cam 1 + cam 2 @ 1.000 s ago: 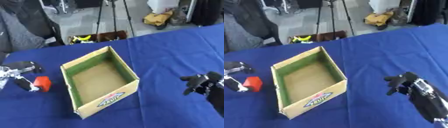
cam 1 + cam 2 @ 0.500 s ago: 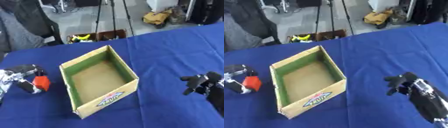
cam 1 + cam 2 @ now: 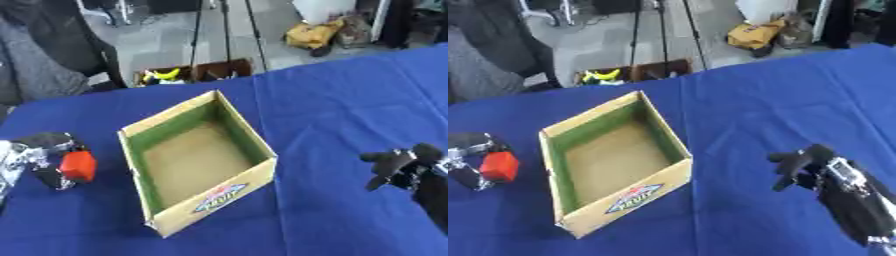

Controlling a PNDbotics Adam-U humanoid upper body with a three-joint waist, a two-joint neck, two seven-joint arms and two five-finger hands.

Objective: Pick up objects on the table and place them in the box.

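Left hand: enters at the left edge, low over the blue cloth-covered table. Black fingers and thumb are curled round a small red block-shaped object, one part above it and one below-left. Whether the object touches the cloth cannot be told. It sits just left of the open cardboard box with green inner walls, apart from the box wall.

Right hand: comes in from the lower right corner, forearm angled up-left. Fingers are loosely bent and spread, holding nothing; palm approx. facing the box. It hangs well apart from the box, right of it.

Box: upright, open top, brown floor visible, nothing seen inside. A printed label shows on the near outer wall.

View differences: the right eye view shows more of the right forearm, incl. a silver section at the wrist, while the left eye view cuts it at the frame edge. The left eye view shows more of the left hand's silver parts; the right eye view crops them.

Beyond the table: grey floor, tripod legs.
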